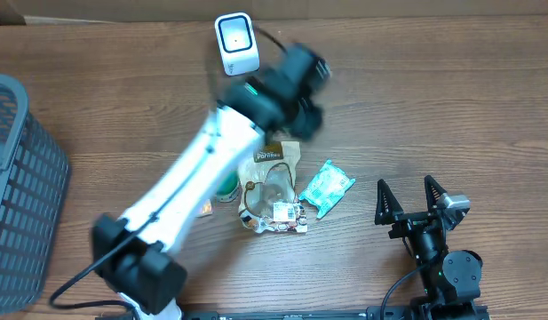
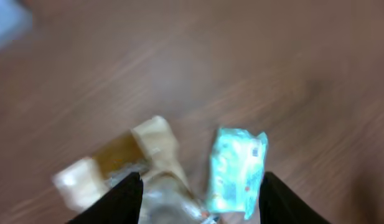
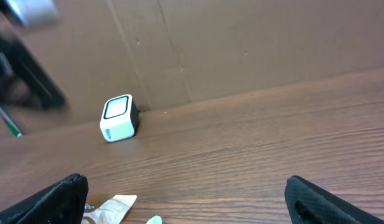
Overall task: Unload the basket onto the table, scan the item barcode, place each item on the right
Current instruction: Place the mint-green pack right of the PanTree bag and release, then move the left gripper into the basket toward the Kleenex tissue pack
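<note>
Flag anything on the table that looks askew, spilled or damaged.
Nothing looks spilled or visibly damaged. The tan snack pouch with a clear window lies flat, and the teal packet sits at a slant beside it. The scanner stands apart near the back of the table.

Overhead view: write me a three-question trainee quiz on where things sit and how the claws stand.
1. Fill in: the right claw is ___ (open or shut).
2. True or false: the teal packet lies inside the grey basket.
3. The white scanner is: A) farther from the robot than the packet; B) in the basket; C) in the right claw.
Key: 1 open; 2 false; 3 A.
</note>
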